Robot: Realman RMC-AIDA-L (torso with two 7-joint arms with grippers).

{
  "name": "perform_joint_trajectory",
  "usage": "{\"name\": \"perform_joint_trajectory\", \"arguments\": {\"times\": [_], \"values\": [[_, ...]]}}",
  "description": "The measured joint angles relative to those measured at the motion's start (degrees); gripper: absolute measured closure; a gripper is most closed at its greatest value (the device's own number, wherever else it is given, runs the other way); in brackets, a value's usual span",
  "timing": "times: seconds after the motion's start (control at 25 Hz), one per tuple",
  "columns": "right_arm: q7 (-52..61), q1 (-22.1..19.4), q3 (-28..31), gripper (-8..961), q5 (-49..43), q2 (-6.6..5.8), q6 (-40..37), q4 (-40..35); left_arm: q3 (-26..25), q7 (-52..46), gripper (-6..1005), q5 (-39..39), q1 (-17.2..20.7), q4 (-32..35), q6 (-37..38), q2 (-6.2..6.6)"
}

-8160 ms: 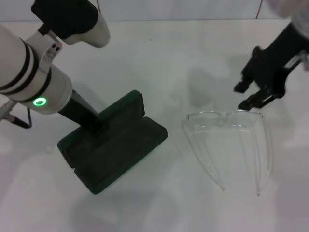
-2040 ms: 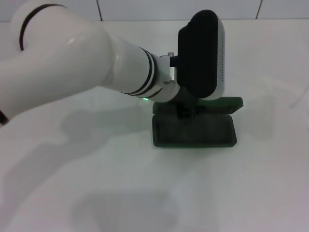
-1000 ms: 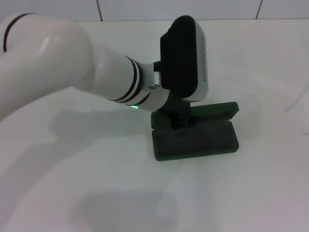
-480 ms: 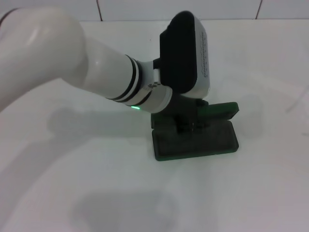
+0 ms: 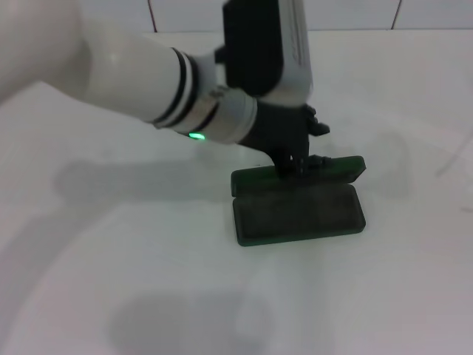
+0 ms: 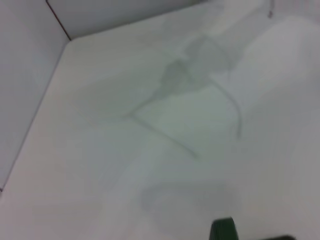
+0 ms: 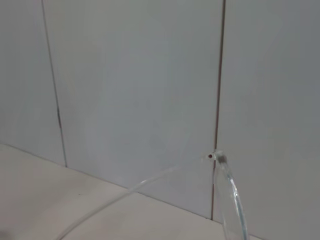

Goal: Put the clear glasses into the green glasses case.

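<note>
One L gripper (image 5: 304,164) at green glasses case (image 5: 299,211) hinge.

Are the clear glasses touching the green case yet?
Apart. Head view: the case lies open, its lining bare. Right wrist view: the glasses hang before the wall, no case near them.

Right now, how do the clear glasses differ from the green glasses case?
The clear glasses are see-through and thin, with curved arms; the green glasses case is opaque, dark and blocky. The case lies open on the table, with the left tool at its lid; the glasses show only in the right wrist view, against the wall, apparently lifted off the table. They are not yet inside the case.
</note>
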Motion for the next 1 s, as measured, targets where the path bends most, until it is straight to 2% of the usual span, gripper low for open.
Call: {"name": "perform_joint_trajectory", "arguments": {"times": [0.2,0.28,0.36,0.44,0.52,0.6,0.76,1.0], "values": [[-0.02,0.29,-0.77,837,0.01,0.37,-1.22,0.0,-8.55,-0.09,573,-8.36,-0.16,3.38,8.77,0.08],[-0.05,0.72,-1.31,837,0.29,1.05,-1.62,0.13,-13.63,-0.64,573,-13.97,0.1,5.55,13.7,0.08],[-0.1,1.23,-2.44,837,1.12,2.01,-1.99,0.52,-17.46,-1.72,572,-19.01,0.61,7.56,17.22,0.08],[-0.18,1.84,-4.77,837,2.87,3.61,-2.44,0.83,-20.51,-2.77,572,-22.56,1.28,9.37,19.94,0.17],[-0.25,2.22,-8.27,837,4.76,5.11,-2.55,1.26,-23.67,-3.92,577,-26.36,2.01,11.13,23.52,0.31],[-0.59,2.75,-13.05,837,7.27,5.83,-2.31,3.18,-26.14,-4.84,582,-30.2,2.89,11.91,25.73,0.32],[-3.73,6.13,-22.9,837,13.27,5.82,0.38,12.52,-28.61,-5.86,593,-37.27,6.12,12.01,26.83,0.33],[-9.49,14.11,-26.63,836,15.02,6.11,2.27,24.78,-29.85,-4.97,698,-43.08,9.86,11.89,28.69,0.31]]}}
